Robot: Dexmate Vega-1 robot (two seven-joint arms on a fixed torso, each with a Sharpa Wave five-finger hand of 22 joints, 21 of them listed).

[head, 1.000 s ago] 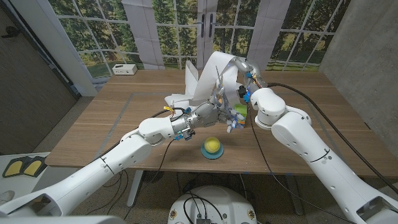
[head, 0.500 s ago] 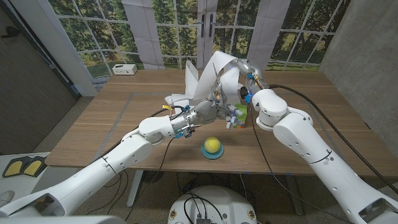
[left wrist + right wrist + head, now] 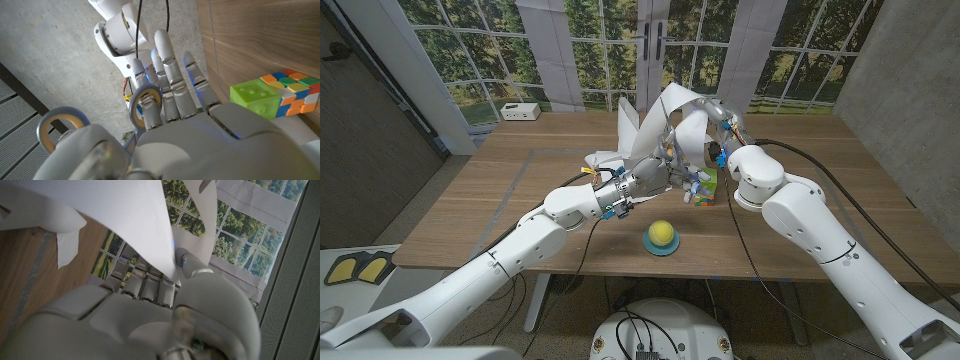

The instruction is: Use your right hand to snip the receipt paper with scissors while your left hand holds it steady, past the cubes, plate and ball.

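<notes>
Since the earlier frame, the right hand (image 3: 723,135) had barely moved in the head view, and the receipt paper (image 3: 665,118) arched higher above the centre. Nearest, the ball (image 3: 663,234) sat on its plate (image 3: 661,248) low in frame. Beyond, the left hand (image 3: 655,178), fingers (image 3: 165,70) through the scissors (image 3: 145,102), gripped them beside the cubes (image 3: 272,95) on the surface (image 3: 480,190). The right hand's fingers gripped the paper; the roles look swapped, no cut yet.

receipt paper (image 3: 665,125) raised, ball (image 3: 663,234) on plate (image 3: 663,248)
</notes>
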